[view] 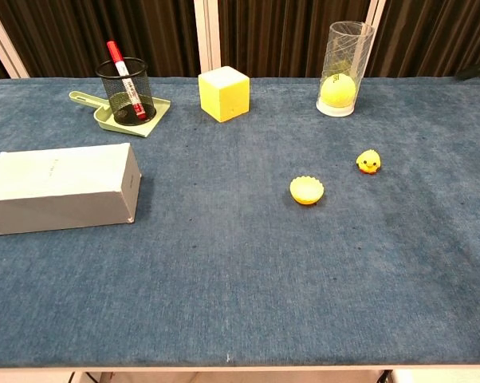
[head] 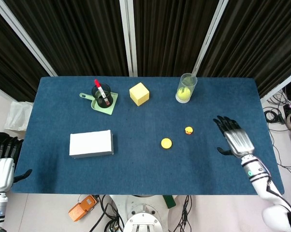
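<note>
Fingers (head: 225, 123) of the right hand (head: 236, 137) spread wide and empty above the blue-carpeted bench (head: 145, 159), nearest the small yellow chick toy (head: 188, 130), which sits just to their left; it looks light, hard and smooth, best pinched across its sides. Farther left lies a round yellow fluted cup (head: 166, 143). Beyond the fingers, a clear plastic tumbler (head: 186, 87) holds a yellow-green ball; a black mesh pen pot (head: 101, 94) holds a red marker. The left hand (head: 1, 166) hangs open off the bench edge.

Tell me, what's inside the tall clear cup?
A yellow-green ball sits at the bottom of the clear cup. The cup's wall is see-through, so nothing inside looks hidden; above the ball it seems empty.
</note>
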You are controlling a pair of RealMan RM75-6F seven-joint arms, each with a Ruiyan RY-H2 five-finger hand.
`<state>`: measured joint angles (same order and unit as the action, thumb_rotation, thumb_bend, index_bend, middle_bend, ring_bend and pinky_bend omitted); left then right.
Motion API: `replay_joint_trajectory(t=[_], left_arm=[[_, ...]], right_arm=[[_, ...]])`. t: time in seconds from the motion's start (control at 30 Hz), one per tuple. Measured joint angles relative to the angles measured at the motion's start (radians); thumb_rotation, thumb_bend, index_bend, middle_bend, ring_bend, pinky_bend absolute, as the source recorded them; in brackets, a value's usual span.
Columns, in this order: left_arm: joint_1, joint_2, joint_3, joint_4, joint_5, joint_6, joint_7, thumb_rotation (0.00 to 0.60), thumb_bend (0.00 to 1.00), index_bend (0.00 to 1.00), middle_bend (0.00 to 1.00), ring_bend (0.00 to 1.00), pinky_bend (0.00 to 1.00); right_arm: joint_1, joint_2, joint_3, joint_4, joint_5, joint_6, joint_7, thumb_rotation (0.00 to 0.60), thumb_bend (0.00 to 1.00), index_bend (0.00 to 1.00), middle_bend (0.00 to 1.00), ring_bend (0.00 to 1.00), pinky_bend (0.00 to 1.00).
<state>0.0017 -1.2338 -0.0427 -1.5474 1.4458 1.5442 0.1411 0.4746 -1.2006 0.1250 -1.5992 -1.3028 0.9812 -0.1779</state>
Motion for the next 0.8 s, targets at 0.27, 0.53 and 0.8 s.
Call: replay_joint_trajectory(t=[0.27, 0.53, 0.8], left_arm=[[0.01, 0.0, 0.003, 0.002, -0.007, 0.007, -0.001, 0.6, 0.07, 0.12, 0.05, 0.03, 0.01], [0.014, 0.004, 0.003, 0.003, -0.013, 0.007, 0.0, 0.6, 0.07, 0.12, 0.05, 0.03, 0.01], [0.017, 0.007, 0.004, -0.001, -0.019, 0.003, 0.005, 0.6, 0.07, 0.12, 0.05, 0.03, 0.01]], right_arm=[[0.213, -0.214, 0.045, 0.233, 0.191, -0.229, -0.123, 0.6, 0.37, 0.28, 0.05, 0.0, 0.17], [0.286, -0.328, 0.053, 0.368, 0.255, -0.298, -0.136, 0.6, 0.39, 0.4, 0.08, 0.03, 0.19], [0.305, -0.361, 0.057, 0.432, 0.26, -0.311, -0.082, 0.6, 0.44, 0.54, 0.13, 0.06, 0.21]])
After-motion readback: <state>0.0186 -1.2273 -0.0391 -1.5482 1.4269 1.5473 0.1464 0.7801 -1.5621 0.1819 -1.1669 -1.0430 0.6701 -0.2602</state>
